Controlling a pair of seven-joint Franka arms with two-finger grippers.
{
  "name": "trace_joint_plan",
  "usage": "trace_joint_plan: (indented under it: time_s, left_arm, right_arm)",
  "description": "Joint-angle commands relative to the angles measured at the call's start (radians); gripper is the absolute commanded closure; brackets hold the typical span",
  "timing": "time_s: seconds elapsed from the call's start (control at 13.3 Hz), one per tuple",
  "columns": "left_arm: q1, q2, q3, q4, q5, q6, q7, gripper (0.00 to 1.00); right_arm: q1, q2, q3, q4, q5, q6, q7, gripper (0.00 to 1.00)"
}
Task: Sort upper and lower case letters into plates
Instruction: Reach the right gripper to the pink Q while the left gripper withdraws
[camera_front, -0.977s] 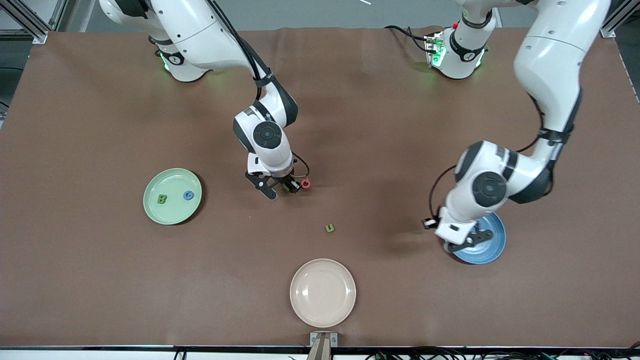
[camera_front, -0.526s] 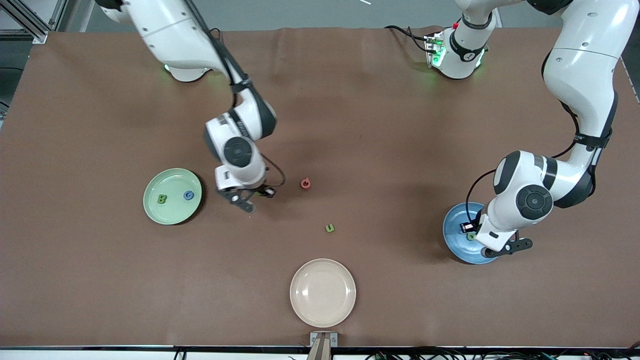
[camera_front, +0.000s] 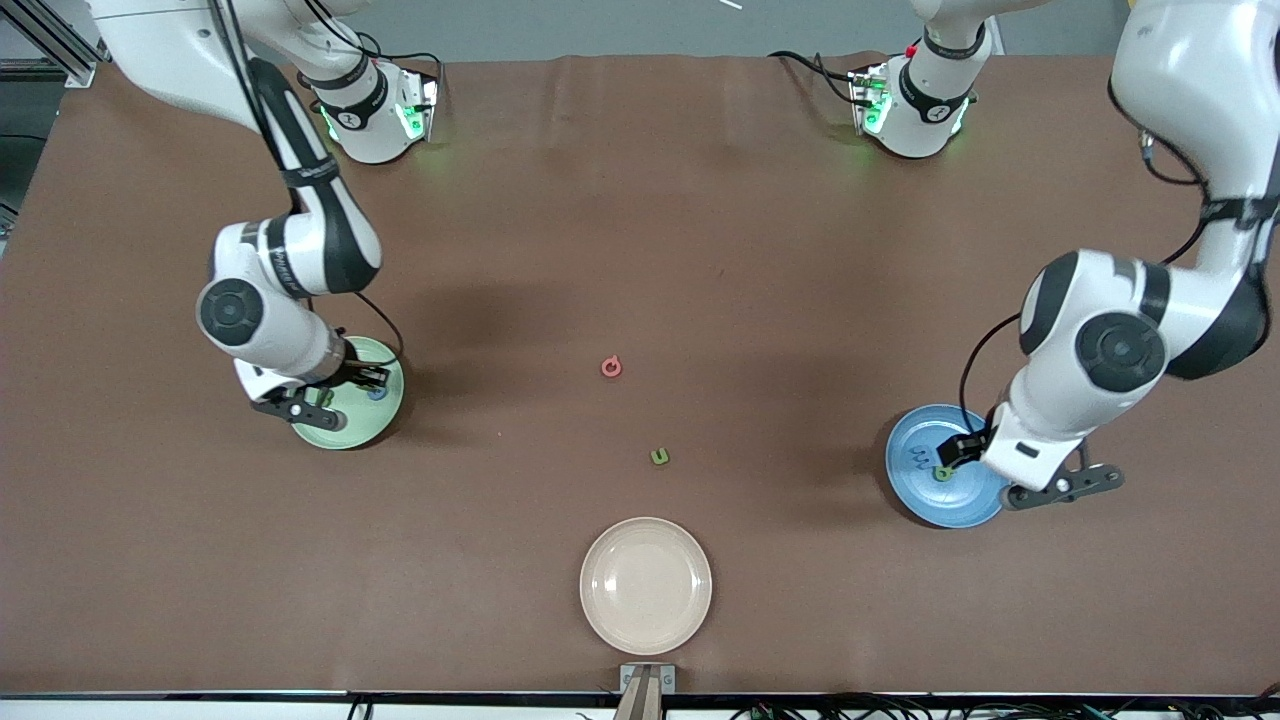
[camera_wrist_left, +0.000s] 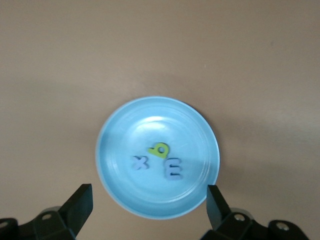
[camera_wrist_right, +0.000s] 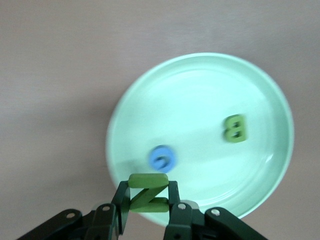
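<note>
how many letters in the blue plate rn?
3, by the left wrist view: a yellow-green letter, a lavender x and a lavender m, clustered in the blue plate under the open left gripper. None seems hidden.

My right gripper (camera_wrist_right: 148, 200) has carried the green Z (camera_wrist_right: 147, 192) over the mint plate (camera_front: 352, 430); my left gripper (camera_wrist_left: 148, 212) opened over the blue plate (camera_wrist_left: 200, 145), dropping the yellow-green letter (camera_wrist_left: 158, 149).
</note>
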Motion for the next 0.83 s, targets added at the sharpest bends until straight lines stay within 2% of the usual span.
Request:
trace_joint_plan:
  time_s: [0.0,0.08,0.23,0.53,0.6,0.75]
  left_arm:
    - [0.004,-0.053,-0.035,0.055,-0.007,-0.150,0.024,0.00]
    - [0.004,-0.058,-0.053,0.097,-0.007,-0.228,0.024,0.00]
    - [0.004,-0.069,-0.069,0.147,-0.007,-0.325,0.026,0.00]
    - [0.004,-0.139,-0.076,0.161,-0.032,-0.391,0.090,0.00]
    - [-0.005,-0.174,-0.058,0.158,-0.085,-0.395,0.108,0.00]
    - [-0.072,-0.268,0.059,0.123,-0.164,-0.402,0.194,0.00]
  right_arm:
    - [-0.062,-0.034,0.024,-0.084,-0.013,0.062,-0.072,0.31]
    - [-0.056,-0.036,0.025,-0.081,-0.013,0.056,-0.067,0.00]
    - [-0.019,-0.037,0.031,-0.075,-0.001,0.056,0.001,0.00]
    - [0.236,-0.002,0.031,0.002,0.001,0.065,0.442,0.00]
    - [0.301,0.033,0.033,0.042,0.004,0.068,0.548,0.00]
    - [0.419,0.136,0.031,0.158,0.005,0.070,0.731,0.00]
